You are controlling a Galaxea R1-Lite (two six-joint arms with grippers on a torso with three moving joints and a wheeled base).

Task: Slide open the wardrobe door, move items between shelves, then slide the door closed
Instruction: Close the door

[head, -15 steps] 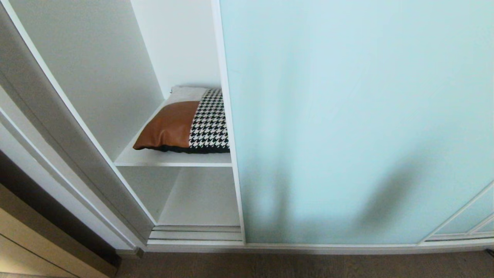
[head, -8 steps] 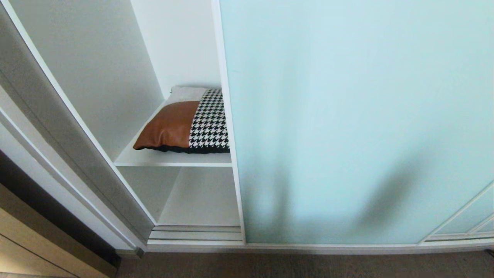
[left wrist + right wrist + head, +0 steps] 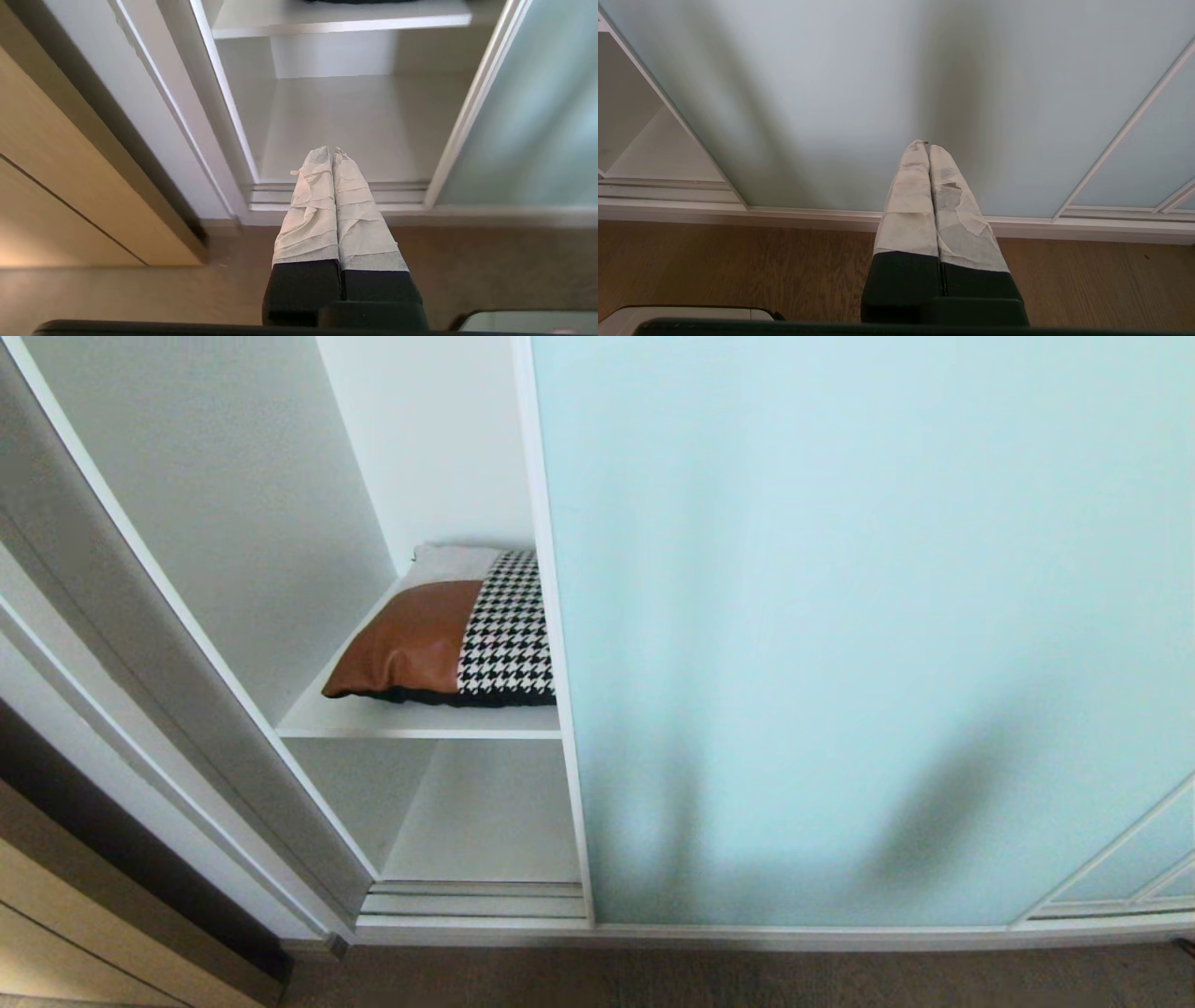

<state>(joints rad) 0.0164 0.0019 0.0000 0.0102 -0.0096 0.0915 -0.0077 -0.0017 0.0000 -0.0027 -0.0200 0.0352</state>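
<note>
One cushion [image 3: 448, 630] lies on the upper shelf [image 3: 420, 721] in the head view, its right part hidden behind the sliding wardrobe door [image 3: 868, 616], which covers most of the wardrobe and leaves only a gap at the left; below it is the bottom shelf [image 3: 485, 821]. From the left wrist view, the left gripper [image 3: 332, 151] hangs low over the floor [image 3: 140, 289] with fingers pressed together and empty, facing the open bay beside a tan wooden panel [image 3: 56, 186]. From the right wrist view, the right gripper [image 3: 928, 144] is likewise closed on nothing, pointed at the frosted door above the floor.

Cushion [image 3: 448, 635] flat on upper white shelf [image 3: 373, 721]; lower shelf [image 3: 485, 821] bare.
</note>
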